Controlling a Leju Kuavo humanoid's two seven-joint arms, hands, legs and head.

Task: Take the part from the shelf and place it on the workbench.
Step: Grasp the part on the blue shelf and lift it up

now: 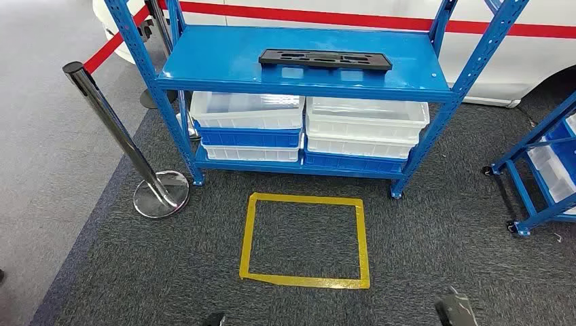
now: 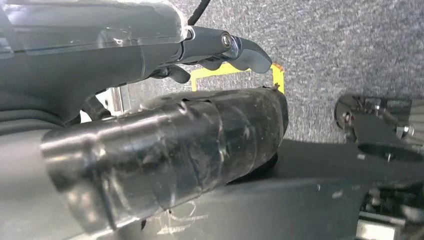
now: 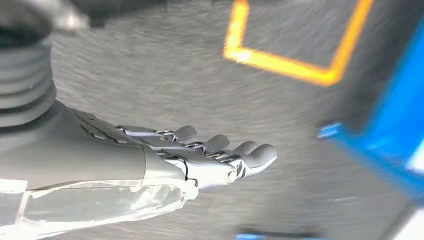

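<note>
A flat black part with cut-outs lies on the top board of the blue shelf, straight ahead. In the right wrist view my right hand hangs over the grey carpet with its fingers stretched out and nothing in it. The left wrist view shows my left hand with fingers extended, holding nothing, above the carpet. A dark tip of my right hand shows at the bottom edge of the head view, far below the part.
White and blue bins fill the lower shelf. A yellow tape square marks the carpet before the shelf. A chrome stanchion stands left. A second blue rack is on the right. A white car sits behind a red barrier belt.
</note>
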